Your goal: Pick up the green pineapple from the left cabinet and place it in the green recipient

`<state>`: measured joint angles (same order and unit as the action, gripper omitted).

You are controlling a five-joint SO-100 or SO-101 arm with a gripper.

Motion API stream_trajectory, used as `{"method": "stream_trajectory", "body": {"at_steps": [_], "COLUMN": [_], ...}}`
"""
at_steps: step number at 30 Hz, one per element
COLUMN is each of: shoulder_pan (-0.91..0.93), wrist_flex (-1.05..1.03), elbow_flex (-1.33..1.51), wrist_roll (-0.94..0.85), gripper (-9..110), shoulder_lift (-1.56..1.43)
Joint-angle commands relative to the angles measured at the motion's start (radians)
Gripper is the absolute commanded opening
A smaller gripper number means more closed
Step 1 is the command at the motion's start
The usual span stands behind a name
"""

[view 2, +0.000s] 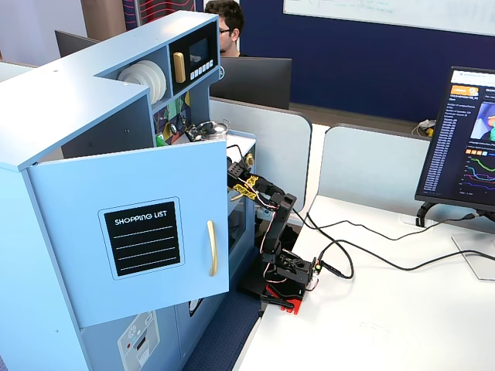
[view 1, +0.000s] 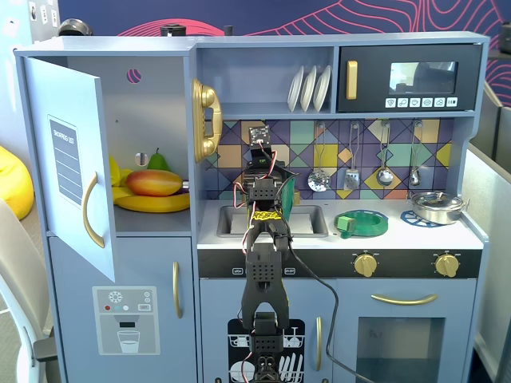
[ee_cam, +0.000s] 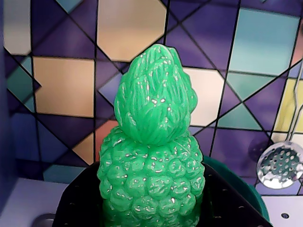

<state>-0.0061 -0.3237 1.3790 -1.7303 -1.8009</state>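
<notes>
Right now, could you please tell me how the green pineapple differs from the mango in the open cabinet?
The green pineapple is bright green and bumpy with a leafy top; the mango is smooth, shading orange-red to yellow. The pineapple stands upright in the tool before the tiled backsplash; the mango lies on its side on the bananas on the cabinet shelf. The pineapple is out of the cabinet; the mango is inside. Both are glossy toy fruits.

Wrist view: green pineapple (ee_cam: 151,161) base cut off by bottom edge, claw fingertips in frame. Green recipient (ee_cam: 236,182) mostly hidden behind the pineapple. Fixed views: arm blocks the claw.
</notes>
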Motion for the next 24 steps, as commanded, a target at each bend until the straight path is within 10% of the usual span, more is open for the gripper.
{"method": "stream_trajectory", "body": {"at_steps": [1,9,24], "shoulder_pan": [0.015,0.026,0.015], "wrist_flex": [0.041,0.041,0.041], "elbow_flex": [-0.092,-0.092,0.060], "wrist_roll": [0.035,0.103,0.092], "gripper": [11,48,47], "shoulder_lift": [0.011,0.018,-0.196]}}
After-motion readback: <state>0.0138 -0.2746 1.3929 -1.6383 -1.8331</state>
